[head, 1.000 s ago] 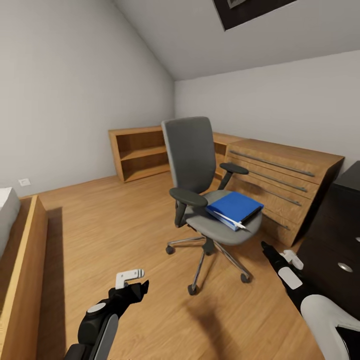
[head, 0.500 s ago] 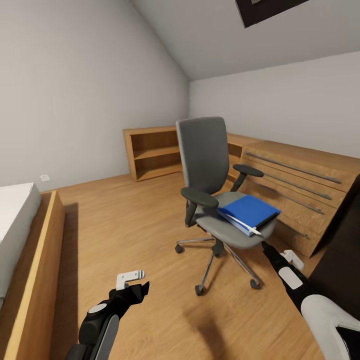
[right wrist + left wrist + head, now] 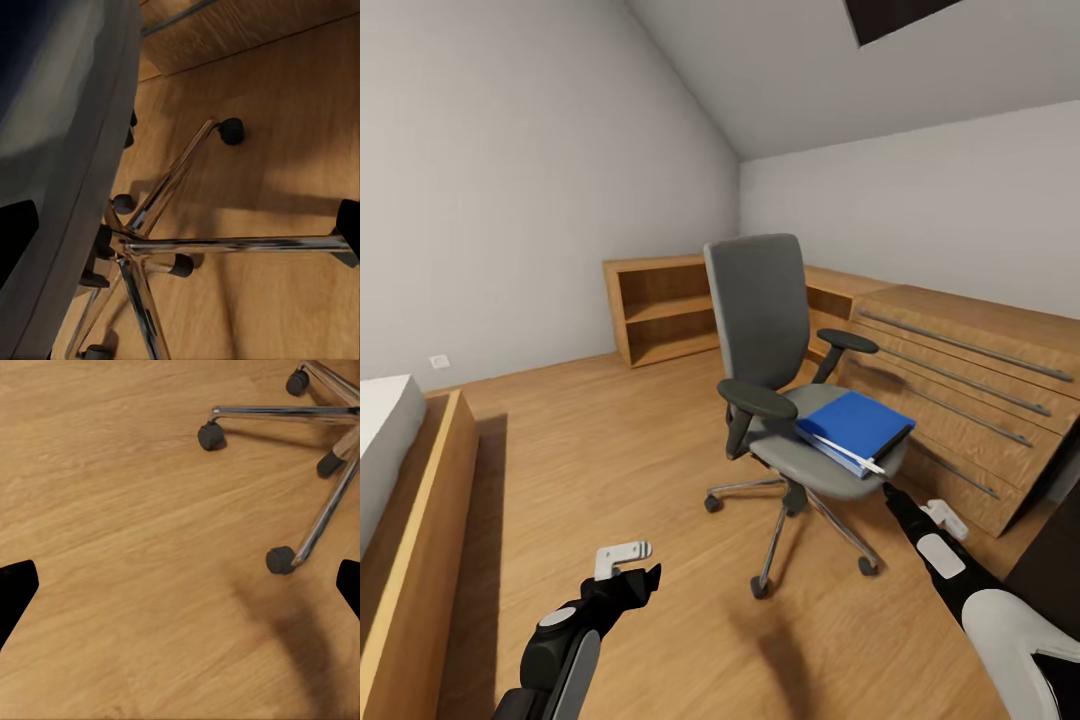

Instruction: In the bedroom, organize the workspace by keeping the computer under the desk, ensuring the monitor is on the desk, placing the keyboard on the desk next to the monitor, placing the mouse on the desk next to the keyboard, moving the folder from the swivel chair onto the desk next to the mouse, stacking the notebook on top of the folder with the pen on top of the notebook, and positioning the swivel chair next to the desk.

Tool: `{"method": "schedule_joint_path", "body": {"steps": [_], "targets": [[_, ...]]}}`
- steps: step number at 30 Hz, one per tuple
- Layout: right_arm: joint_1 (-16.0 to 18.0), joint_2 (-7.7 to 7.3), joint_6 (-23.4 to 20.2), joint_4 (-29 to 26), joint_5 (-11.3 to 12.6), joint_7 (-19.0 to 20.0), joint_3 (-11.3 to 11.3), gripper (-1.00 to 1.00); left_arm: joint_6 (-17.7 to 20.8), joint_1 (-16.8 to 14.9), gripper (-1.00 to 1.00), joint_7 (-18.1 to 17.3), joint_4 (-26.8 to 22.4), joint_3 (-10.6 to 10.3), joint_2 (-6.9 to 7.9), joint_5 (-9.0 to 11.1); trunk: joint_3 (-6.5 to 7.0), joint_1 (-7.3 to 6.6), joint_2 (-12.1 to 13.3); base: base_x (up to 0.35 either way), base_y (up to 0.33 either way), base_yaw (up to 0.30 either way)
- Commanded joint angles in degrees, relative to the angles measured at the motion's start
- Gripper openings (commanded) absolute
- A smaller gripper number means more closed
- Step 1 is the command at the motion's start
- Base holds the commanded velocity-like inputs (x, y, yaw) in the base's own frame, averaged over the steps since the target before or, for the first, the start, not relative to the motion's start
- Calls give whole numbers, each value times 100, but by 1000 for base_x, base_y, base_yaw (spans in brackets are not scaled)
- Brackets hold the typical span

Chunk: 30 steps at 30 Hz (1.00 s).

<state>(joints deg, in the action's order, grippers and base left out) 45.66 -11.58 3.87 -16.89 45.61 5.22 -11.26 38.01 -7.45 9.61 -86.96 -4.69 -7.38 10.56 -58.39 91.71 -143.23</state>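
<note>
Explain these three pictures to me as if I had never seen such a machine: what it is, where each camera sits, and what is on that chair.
This is a simulated wheeled robot with two arms, each ending in two fingers. The big picture comes from a camera on its head, looking forward and down into an attic bedroom. The left gripper and the right gripper reach out low in front; both are open and hold nothing. A grey swivel chair stands on the oak floor, and a blue folder lies on its seat. The other two pictures come from cameras near each gripper. The left one looks down at the chair's chrome base and castors; the right one looks past the edge of the seat at that base.
</note>
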Motion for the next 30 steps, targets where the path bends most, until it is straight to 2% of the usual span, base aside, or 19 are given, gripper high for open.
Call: {"method": "schedule_joint_path", "body": {"steps": [1, 6, 17, 24, 30], "targets": [[5, 2, 17, 11, 58, 41, -8, 100, 22, -3, 100, 50, -4, -5, 0, 61, -5, -1, -2, 25, 0, 0], [5, 6, 17, 11, 54, 41, -3, 100, 22, -4, 100, 51, 11, -9, 0, 55, -5, -1, -2, -19, 0, 0], [5, 7, 17, 11, 53, 41, -4, 100, 22, -3, 100, 51, 21, -14, 0, 59, -5, -1, -2, -274, -67, 0], [0, 7, 17, 12, 31, 56, 6, 100, 11, -4, 100, 51, 16, -14, 0, 54, -5, -1, -2, -85, -58, 0], [-16, 10, 17, 11, -49, 120, 39, 100, 5, -4, 100, 62, 22, -13, 6, 59, 107, -113, 200, -5, -3, 0]]}}
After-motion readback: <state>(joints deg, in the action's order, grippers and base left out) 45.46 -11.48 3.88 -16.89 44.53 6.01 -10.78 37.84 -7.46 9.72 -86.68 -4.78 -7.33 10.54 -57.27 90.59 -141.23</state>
